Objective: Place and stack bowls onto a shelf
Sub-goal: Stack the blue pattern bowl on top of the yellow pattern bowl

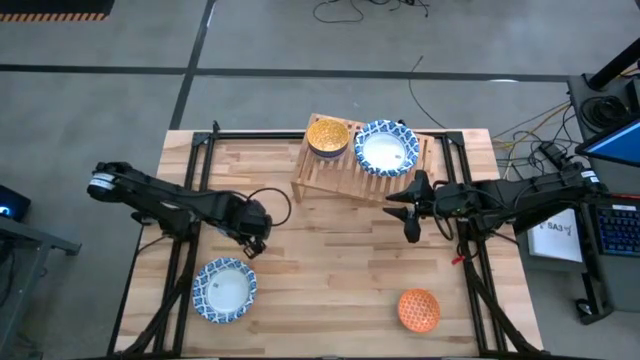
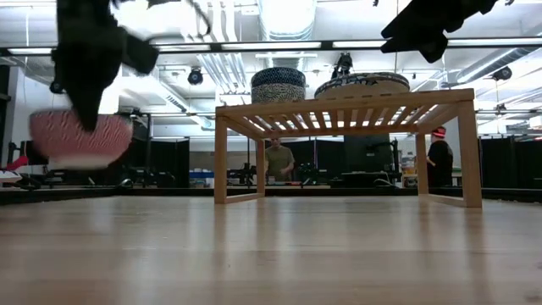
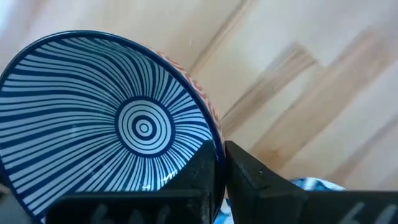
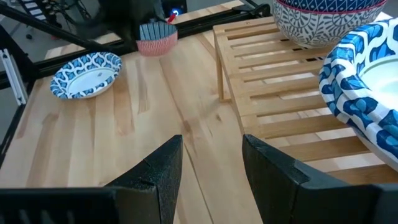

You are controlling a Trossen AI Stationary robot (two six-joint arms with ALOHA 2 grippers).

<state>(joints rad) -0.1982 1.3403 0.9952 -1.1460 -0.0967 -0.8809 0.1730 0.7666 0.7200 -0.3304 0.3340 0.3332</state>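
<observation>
We are seeing the left gripper (image 2: 87, 119) hanging above the tabletop (image 2: 271, 254), pinching the rim of a pink-red bowl (image 2: 80, 140). Well beside it, the shelf (image 2: 343, 110) is carrying three bowls (image 2: 279, 85). The right gripper (image 2: 428, 38) is hovering beside the shelf.

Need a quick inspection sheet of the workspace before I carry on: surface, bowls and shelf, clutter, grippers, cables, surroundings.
Surface: plank tabletop, light wood.
Job's things: shelf carries a yellow-lined bowl nested in another bowl, and a wide blue-and-white bowl; another wide blue-and-white bowl and an orange bowl sit on the table; a pink-red bowl with striped blue inside is lifted clear of the table.
Clutter: nothing seen.
Grippers: left gripper shut on the pink-red bowl's rim; right gripper open, empty, beside the shelf.
Cables: loose cables on the floor at right.
Surroundings: two people stand beyond the table.
</observation>
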